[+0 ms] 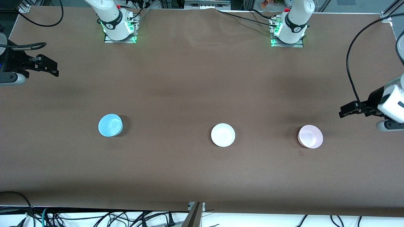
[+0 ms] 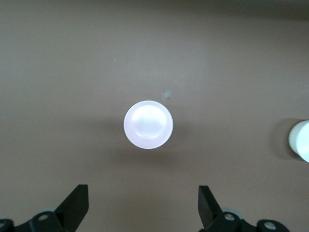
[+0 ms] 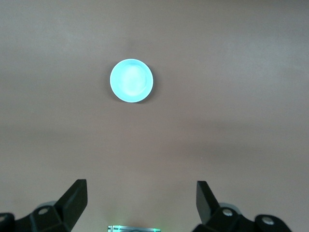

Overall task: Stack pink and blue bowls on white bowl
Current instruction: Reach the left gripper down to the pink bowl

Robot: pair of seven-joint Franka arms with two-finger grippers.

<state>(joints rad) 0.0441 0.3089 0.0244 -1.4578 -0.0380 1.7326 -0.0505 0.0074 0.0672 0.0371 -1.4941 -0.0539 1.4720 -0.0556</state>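
From the front, three round plastic bowls sat well apart in a row on the brown table [image 1: 202, 176]: blue bowl [image 1: 110, 125], white bowl [image 1: 223, 135], pink bowl [image 1: 310, 136]. The left gripper [image 1: 342, 112] hung at three o'clock, the right gripper [image 1: 55, 71] at nine.

In the left wrist view, fingers [image 2: 77, 205] stood apart, the pink bowl [image 2: 147, 125] central with bare cloth all round.

In the right wrist view, fingers [image 3: 76, 200] stood apart, the blue bowl [image 3: 131, 80] toward eleven o'clock.

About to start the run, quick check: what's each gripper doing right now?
Left gripper: open, empty, high over the pink bowl.
Right gripper: open, empty, high over the table near the blue bowl.

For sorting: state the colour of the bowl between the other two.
White, clearest in front view.
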